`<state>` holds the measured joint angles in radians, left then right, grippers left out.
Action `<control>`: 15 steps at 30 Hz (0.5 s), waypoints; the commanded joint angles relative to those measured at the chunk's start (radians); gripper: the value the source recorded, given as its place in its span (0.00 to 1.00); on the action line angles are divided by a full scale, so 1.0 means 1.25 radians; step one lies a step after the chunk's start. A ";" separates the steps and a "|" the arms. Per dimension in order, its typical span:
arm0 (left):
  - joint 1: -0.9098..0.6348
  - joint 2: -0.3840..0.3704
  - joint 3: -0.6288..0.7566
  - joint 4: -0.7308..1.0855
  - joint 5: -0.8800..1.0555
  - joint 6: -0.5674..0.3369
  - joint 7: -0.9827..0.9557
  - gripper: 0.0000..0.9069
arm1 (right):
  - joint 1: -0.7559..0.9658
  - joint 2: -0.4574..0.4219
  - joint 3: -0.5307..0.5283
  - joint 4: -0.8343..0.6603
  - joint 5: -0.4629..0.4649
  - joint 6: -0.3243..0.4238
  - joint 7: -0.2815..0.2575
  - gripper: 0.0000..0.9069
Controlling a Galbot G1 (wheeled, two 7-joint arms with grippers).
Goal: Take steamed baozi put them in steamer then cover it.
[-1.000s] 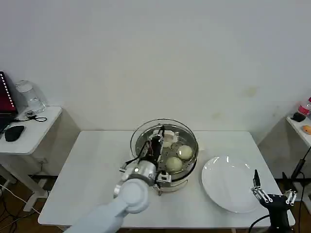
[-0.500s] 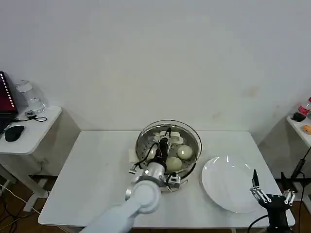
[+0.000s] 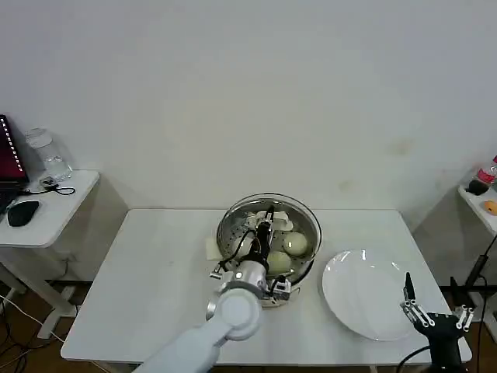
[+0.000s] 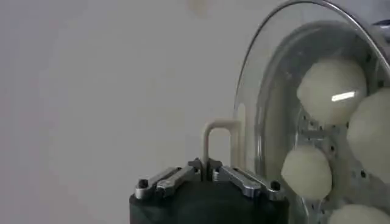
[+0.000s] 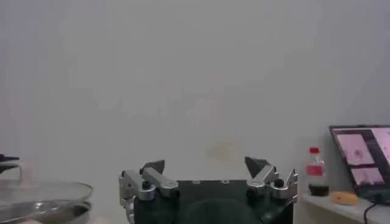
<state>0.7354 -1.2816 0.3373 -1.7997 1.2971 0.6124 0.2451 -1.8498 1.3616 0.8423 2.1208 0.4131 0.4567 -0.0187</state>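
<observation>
The steamer (image 3: 309,266), a shiny steel pot, stands mid-table with off-white baozi (image 3: 295,245) on its perforated tray. The clear glass cover (image 3: 304,221) lies over the pot, nearly lined up with its rim. My left gripper (image 3: 262,230) is shut on the cover's pale handle. In the left wrist view the left gripper (image 4: 205,164) pinches that handle (image 4: 219,126), and several baozi (image 4: 332,90) show through the cover (image 4: 259,103). My right gripper (image 3: 431,315) hangs open off the table's front right corner. In its own view the right gripper (image 5: 205,164) holds nothing.
A flat white plate (image 3: 365,294) lies to the right of the steamer. A side table (image 3: 54,208) with a mouse and a jar stands at the left. A shelf with a bottle (image 3: 488,171) is at the far right. A wall runs behind the table.
My left gripper has carried the cover to the right, from partly off the steamer's left side to over the pot. The right arm stayed put.
</observation>
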 commanded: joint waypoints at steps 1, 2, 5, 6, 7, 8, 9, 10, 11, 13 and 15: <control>0.001 -0.008 0.004 0.018 0.006 0.000 -0.005 0.00 | -0.004 -0.003 0.005 0.004 0.005 0.002 -0.001 1.00; 0.003 -0.007 0.004 0.018 0.006 0.000 -0.005 0.00 | -0.004 -0.003 0.005 0.004 0.005 0.002 -0.001 1.00; 0.005 -0.005 0.003 0.022 0.006 0.000 -0.006 0.00 | -0.005 -0.001 0.005 0.004 0.005 0.003 -0.001 1.00; 0.005 -0.005 0.003 0.023 0.006 0.000 -0.007 0.00 | -0.006 0.000 0.004 0.005 0.005 0.003 -0.002 1.00; 0.005 -0.004 0.003 0.024 0.005 0.000 -0.007 0.00 | -0.006 0.001 0.003 0.005 0.005 0.003 -0.002 1.00; 0.004 -0.004 0.003 0.024 0.005 0.000 -0.006 0.00 | -0.006 0.001 0.003 0.005 0.004 0.003 -0.002 1.00; 0.004 -0.005 0.002 0.025 0.006 0.000 -0.006 0.00 | -0.006 0.001 0.003 0.004 0.004 0.004 -0.002 1.00; 0.004 -0.005 0.001 0.026 0.006 0.000 -0.006 0.00 | -0.006 0.001 0.003 0.004 0.004 0.004 -0.002 1.00; 0.004 -0.004 0.001 0.027 0.006 0.000 -0.007 0.00 | -0.007 0.001 0.003 0.005 0.004 0.005 -0.002 1.00; 0.005 -0.001 0.000 0.030 0.005 0.000 -0.010 0.00 | -0.009 0.000 0.003 0.006 0.004 0.006 -0.002 1.00; 0.006 0.001 -0.002 0.034 0.004 0.000 -0.012 0.00 | -0.010 0.001 0.003 0.007 0.005 0.007 -0.003 1.00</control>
<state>0.7403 -1.2805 0.3380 -1.7671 1.3020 0.6123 0.2362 -1.8600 1.3626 0.8466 2.1262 0.4178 0.4640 -0.0211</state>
